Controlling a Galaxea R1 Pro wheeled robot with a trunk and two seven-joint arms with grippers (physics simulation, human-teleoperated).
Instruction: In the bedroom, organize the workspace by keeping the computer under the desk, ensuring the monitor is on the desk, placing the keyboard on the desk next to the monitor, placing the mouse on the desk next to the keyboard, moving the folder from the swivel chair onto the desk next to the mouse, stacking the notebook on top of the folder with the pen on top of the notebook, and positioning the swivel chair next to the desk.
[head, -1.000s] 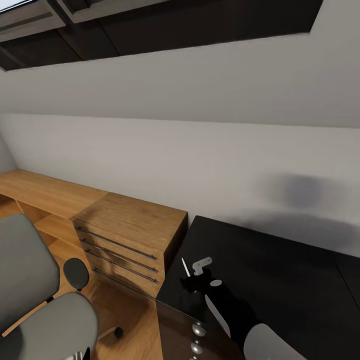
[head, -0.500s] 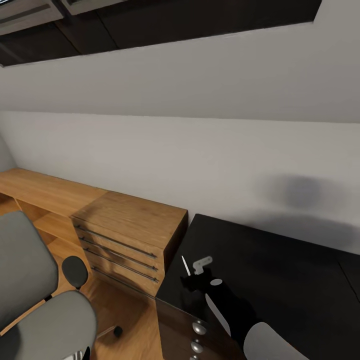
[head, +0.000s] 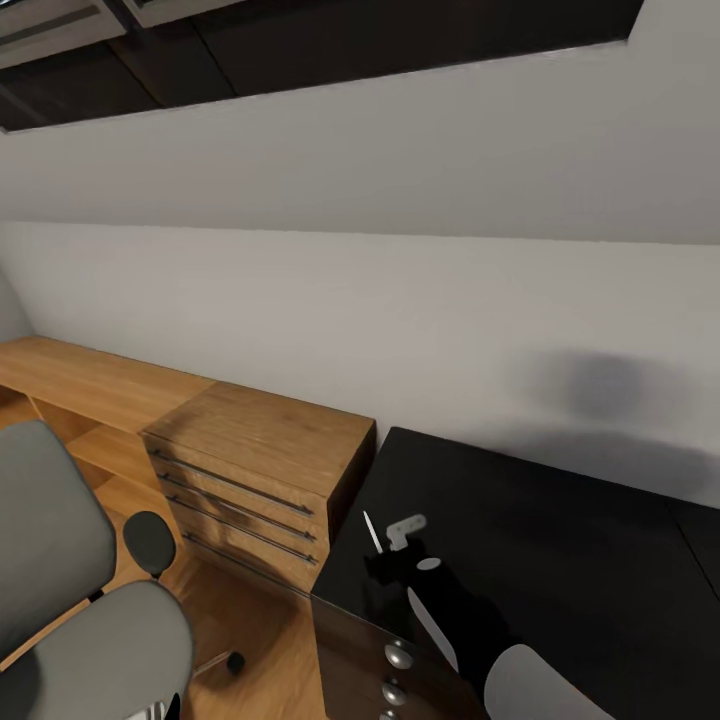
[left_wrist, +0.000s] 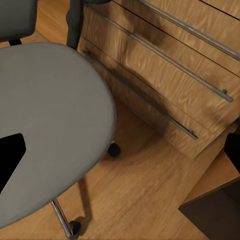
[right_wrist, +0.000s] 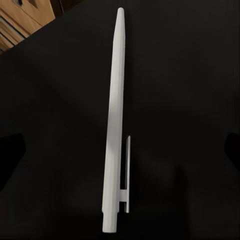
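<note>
Pen first: the thin white stick lies flat on the glossy black desk, close to the desk's near-left corner, with its tapered tip pointing away toward the far wall. From the right wrist camera the pen runs lengthwise down the middle of the black top, its small clip showing on one side near the blunt end. The right gripper hangs just on the near side of the pen, a dark shape with a pale bracket beside it; its two fingers show as dark tips at either edge of the wrist picture, spread wide apart with nothing between them except the pen lying below, so it is open and holds nothing. Left of the desk stands a light wooden dresser with long metal drawer pulls, pushed against the white wall. The swivel chair sits at the near left on the wooden floor, its grey seat and back and one round black armrest in sight. The left gripper hovers over the grey seat, its finger tips dark at both edges of the view, wide apart and empty. Round silver knobs mark the desk's drawer unit below the near edge.
</note>
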